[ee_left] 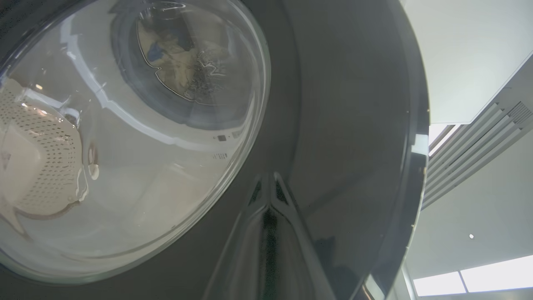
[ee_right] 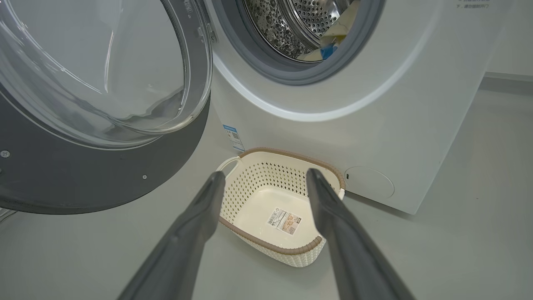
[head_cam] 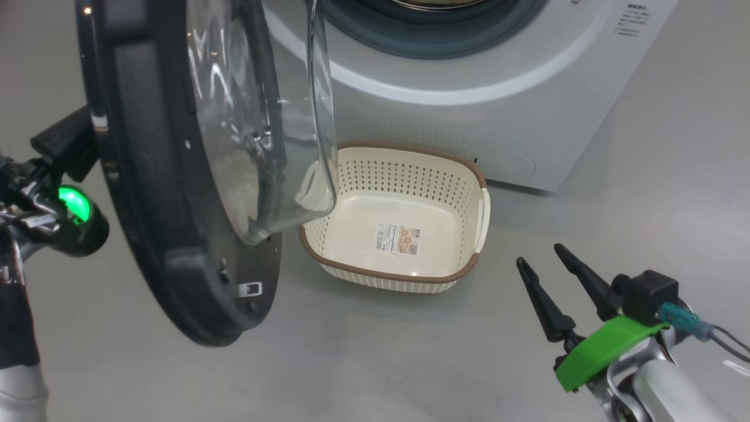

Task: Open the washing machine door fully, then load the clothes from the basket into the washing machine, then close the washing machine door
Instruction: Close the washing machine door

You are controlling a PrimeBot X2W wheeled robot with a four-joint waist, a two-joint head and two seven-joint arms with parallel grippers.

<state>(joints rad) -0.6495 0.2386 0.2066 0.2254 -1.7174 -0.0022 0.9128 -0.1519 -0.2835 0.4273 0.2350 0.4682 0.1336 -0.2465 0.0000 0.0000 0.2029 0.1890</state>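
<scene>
- The washing machine is big and white. It fills the top of the head view.
- Its round hole is uncovered. A grey rubber ring goes around the hole, and a steel drum with little holes is inside.
- The clothes lie inside the drum, at the top middle of the right wrist view. They are pale yellow with a small blue bit, and they sit low, close to the grey ring.
- The washing machine door is swung out from the machine, at the left of the head view. Its rim is wide and black. Its clear glass bowl bulges toward the right of the frame.
- The basket sits on the grey floor just in front of the machine, in the middle of the head view. A label sticker shows on its bottom. The glass bowl hides the basket's left corner there.
- The left pincer is closed tight, with both fingers together. Its tips are right up at the shiny black outer side of the door, at the bottom middle of the left wrist view. I cannot tell if they push on it.
- The left arm has a green light. It is at the left edge of the head view, behind the door.
- The right pincer is spread wide and holds nothing. It hangs over the floor at the lower right of the head view, apart from the basket.
</scene>
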